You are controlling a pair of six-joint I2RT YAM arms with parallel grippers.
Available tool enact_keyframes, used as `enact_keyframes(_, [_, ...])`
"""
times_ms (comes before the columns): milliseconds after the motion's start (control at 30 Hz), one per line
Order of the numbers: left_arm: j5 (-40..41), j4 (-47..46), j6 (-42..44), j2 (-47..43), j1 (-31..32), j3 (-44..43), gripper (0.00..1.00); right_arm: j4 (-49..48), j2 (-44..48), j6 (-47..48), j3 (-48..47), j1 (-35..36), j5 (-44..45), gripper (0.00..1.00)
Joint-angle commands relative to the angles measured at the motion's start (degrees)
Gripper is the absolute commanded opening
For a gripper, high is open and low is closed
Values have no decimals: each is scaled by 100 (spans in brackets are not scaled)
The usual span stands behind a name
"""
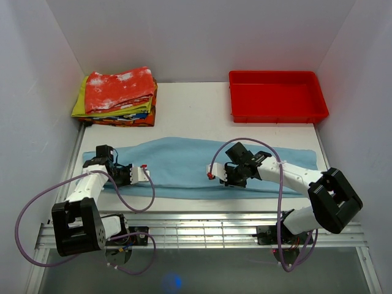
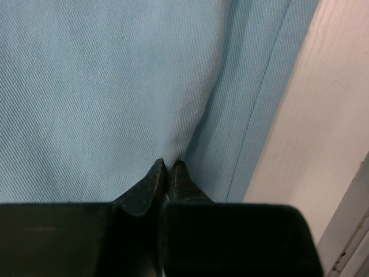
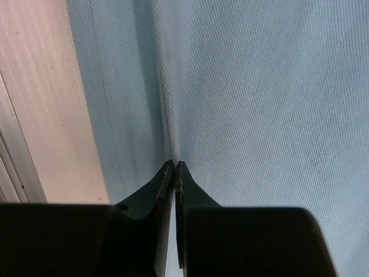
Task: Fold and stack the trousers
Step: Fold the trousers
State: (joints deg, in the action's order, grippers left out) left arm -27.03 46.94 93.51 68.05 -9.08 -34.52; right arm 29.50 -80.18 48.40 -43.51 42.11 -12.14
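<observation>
Pinching trousers (image 1: 184, 160) near front edge: left end effector (image 1: 147, 174), right end effector (image 1: 212, 176), both narrow; table strip (image 1: 184, 205) alongside.

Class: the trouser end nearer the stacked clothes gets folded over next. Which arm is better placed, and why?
Left, probably. The left gripper pinches the trousers near that end; the right gripper grips them around the middle, farther away.

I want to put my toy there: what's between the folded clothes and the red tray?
Just bare white table between the folded clothes and the red tray, shown in the top view.
</observation>
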Motion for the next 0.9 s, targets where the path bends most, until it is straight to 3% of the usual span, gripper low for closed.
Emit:
enact_keyframes(0, [-31,87,79,-143,12,-212,5,109,187,38,-272,-106,54,8])
enact_keyframes(33, [-48,131,62,-247,20,-265,1,126,213,38,-316,-141,54,8])
enact_keyframes(300, [-365,1457,-184,-530,3,-1450,0,829,556,46,-852,-247,-314,8])
enact_keyframes(500, [-312,2232,105,-749,12,-1225,0,1041,750,327,-274,-247,-412,8])
enact_keyframes(600, [-146,2197,220,-671,3,-812,0,822,654,468,87,-247,-324,8])
enact_keyframes(733, [223,1688,167,126,3,-74,0,479,66,591,255,-238,-219,8])
enact_keyframes(867, [356,1170,-157,1033,3,-134,0,285,-296,609,246,-247,-262,8])
